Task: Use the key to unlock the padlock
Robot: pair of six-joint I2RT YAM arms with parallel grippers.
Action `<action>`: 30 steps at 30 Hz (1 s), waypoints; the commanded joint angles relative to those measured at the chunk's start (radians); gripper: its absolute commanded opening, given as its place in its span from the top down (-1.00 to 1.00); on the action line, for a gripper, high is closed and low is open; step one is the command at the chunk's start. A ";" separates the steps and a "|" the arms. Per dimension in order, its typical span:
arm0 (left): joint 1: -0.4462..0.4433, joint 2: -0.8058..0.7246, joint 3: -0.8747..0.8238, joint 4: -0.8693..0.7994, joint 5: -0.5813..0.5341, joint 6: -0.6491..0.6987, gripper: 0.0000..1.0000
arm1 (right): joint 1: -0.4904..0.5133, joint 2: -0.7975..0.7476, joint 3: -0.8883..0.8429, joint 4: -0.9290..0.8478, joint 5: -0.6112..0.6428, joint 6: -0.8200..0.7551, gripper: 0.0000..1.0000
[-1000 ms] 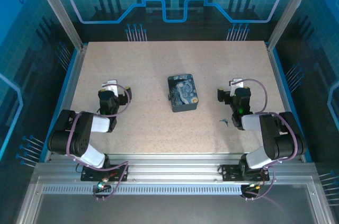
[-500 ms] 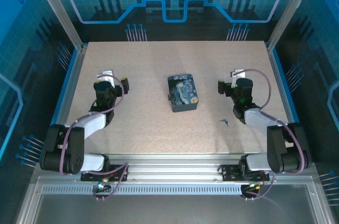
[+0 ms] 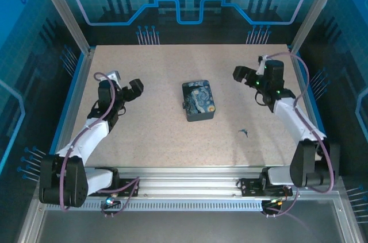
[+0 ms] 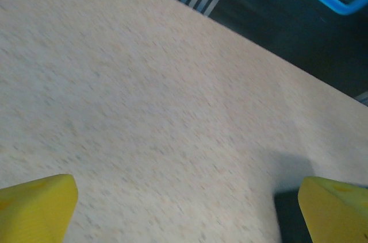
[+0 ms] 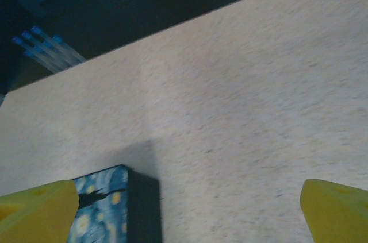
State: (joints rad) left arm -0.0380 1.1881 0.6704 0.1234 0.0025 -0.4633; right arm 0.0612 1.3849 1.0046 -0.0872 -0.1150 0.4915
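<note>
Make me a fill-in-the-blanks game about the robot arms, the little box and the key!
The key lies on the table, on the ___ arm's side.
The left gripper and right gripper are both ___.
The box sits ___ them.
Their fingertips are ___.
Missing words: right, open, between, yellow.

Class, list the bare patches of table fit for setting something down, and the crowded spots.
Bare: the far strip of table beyond the box; the wide near stretch between box and table edge, left of the key. Tighter: beside the left claw and right claw.
</note>
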 commanded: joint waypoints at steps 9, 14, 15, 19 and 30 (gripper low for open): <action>-0.072 -0.151 -0.013 -0.335 0.298 -0.099 -0.98 | 0.180 0.392 0.326 -0.223 -0.131 0.075 -0.95; -0.086 -0.204 -0.039 -0.379 0.310 -0.115 -0.98 | 0.242 0.545 0.452 -0.268 -0.136 0.086 -0.91; -0.086 -0.210 -0.046 -0.380 0.312 -0.118 -0.98 | 0.255 0.572 0.476 -0.275 -0.142 0.089 -0.89; -0.089 -0.210 -0.060 -0.375 0.321 -0.127 -0.98 | 0.295 0.640 0.542 -0.290 -0.168 0.094 -0.88; -0.089 -0.090 -0.008 -0.312 0.320 -0.147 -0.98 | 0.404 0.658 0.614 -0.375 -0.227 -0.057 -0.81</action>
State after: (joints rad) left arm -0.1230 1.0565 0.6205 -0.2131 0.2939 -0.5949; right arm 0.4397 2.0411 1.5719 -0.3866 -0.3000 0.5098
